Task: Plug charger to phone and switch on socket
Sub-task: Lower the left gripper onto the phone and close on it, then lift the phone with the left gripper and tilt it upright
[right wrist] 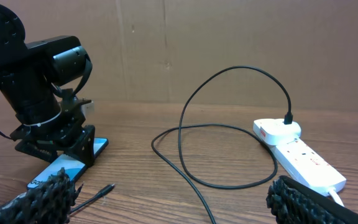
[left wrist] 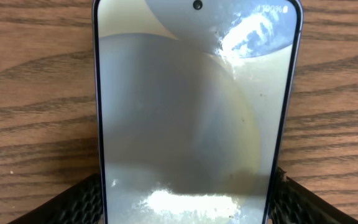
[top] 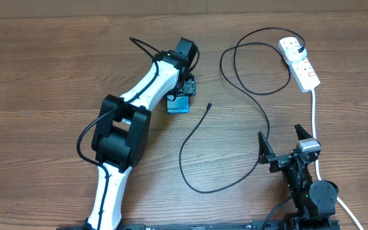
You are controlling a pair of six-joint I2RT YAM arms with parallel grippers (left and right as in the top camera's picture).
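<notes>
Phone [left wrist: 191, 124]: slim glossy rectangle on grained wooden table [left wrist: 36, 93].

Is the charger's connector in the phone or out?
Out. The connector tip lies loose on the table, clearly apart from the phone, with bare wood between them.

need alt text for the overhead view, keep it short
The left end effector sits over the lit phone on a wooden table. The black charger cable lies loose, its tip beside the phone, its other end at the white socket. The right end effector stands open and empty.
</notes>
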